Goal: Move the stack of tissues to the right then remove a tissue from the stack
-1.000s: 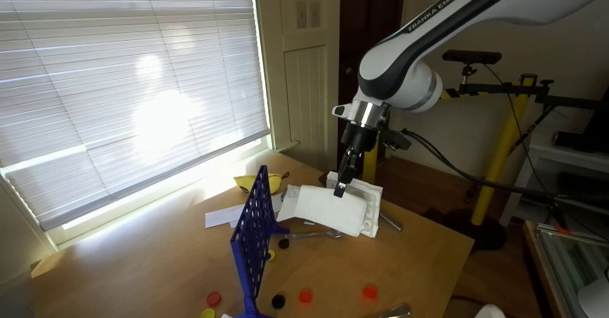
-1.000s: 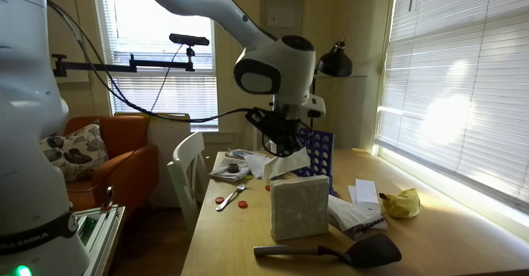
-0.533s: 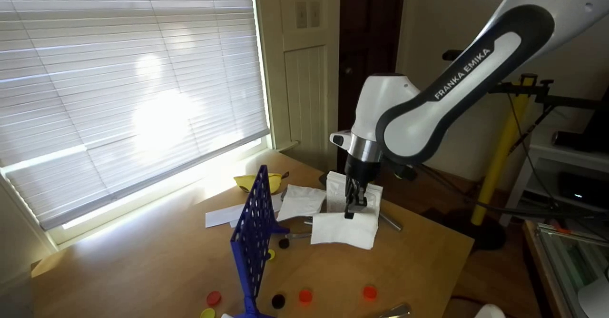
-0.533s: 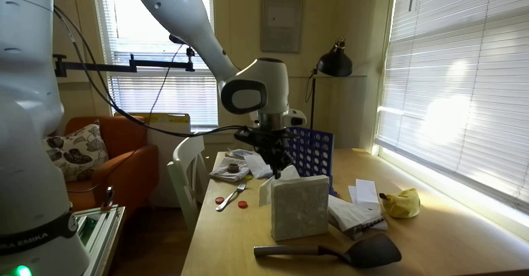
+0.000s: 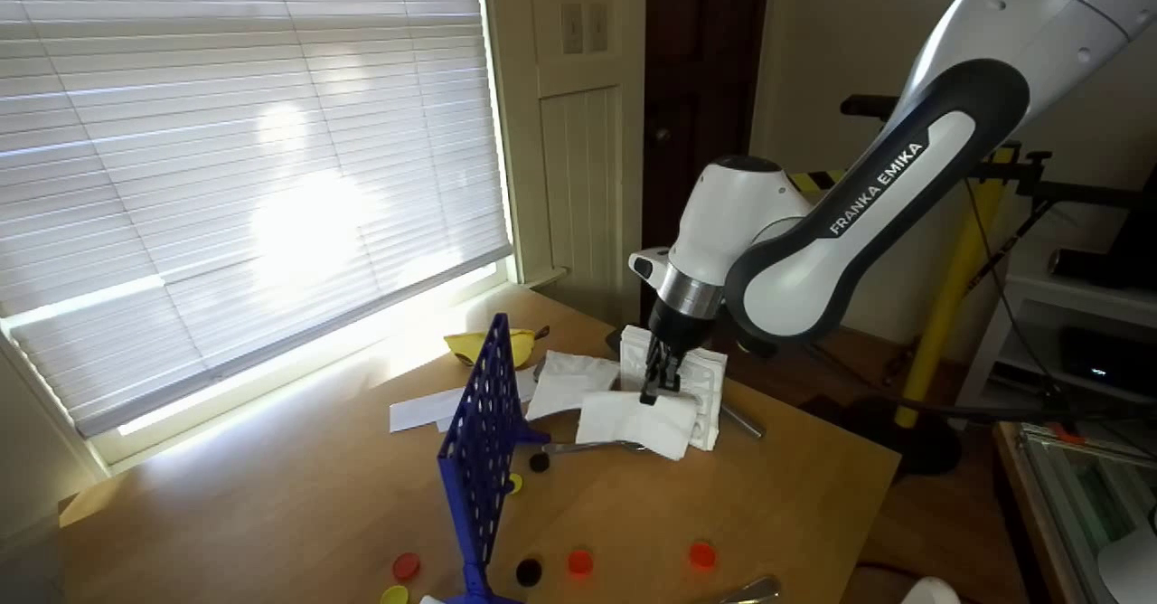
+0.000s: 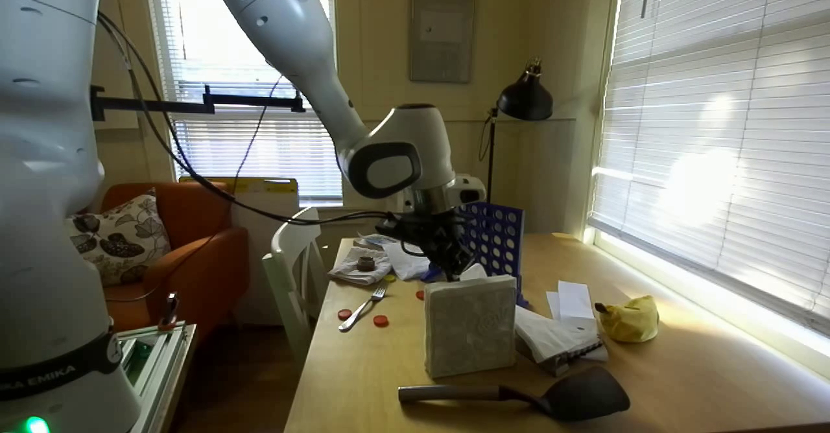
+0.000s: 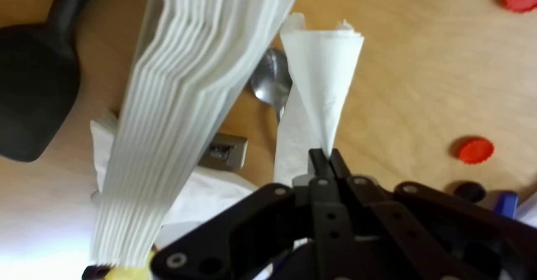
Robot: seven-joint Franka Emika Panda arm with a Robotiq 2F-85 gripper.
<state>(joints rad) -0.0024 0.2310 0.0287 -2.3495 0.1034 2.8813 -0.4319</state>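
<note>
Wrist view: the end effector [image 7: 328, 157] has its fingertips pressed together on the tissue [image 7: 323, 68], which fans out from the pinch in a pale cone. Side-on in an exterior view, the tissue [image 5: 635, 423] hangs as a broad flap below the fingertips and partly covers the stack of tissues [image 5: 708, 396]. Only a white corner [image 6: 474, 272] of it peeks over the stack's top edge in an exterior view.

The stack stands upright on the worktop [image 6: 363, 381], just beside the end effector. Wrist view looks down on its layered edges; its broad face [image 6: 470, 326], faintly patterned in grey, shows in an exterior view. Whether tissue and stack touch, I cannot tell.

A spoon [image 7: 270, 81] shows its bowl between the two in the wrist view, while an exterior view gives its handle [image 5: 578, 448]. Across the stack from the tissue lies a spatula [image 6: 519, 399], whole in an exterior view; the wrist view cuts off most of its handle. Farther out, a blue rack [image 5: 479, 446] stands nearly edge-on in an exterior view and shows its rows of holes [image 6: 504, 242] more openly in an exterior view. Beyond the worktop, an exterior view takes in an orange armchair [image 6: 207, 284]
</note>
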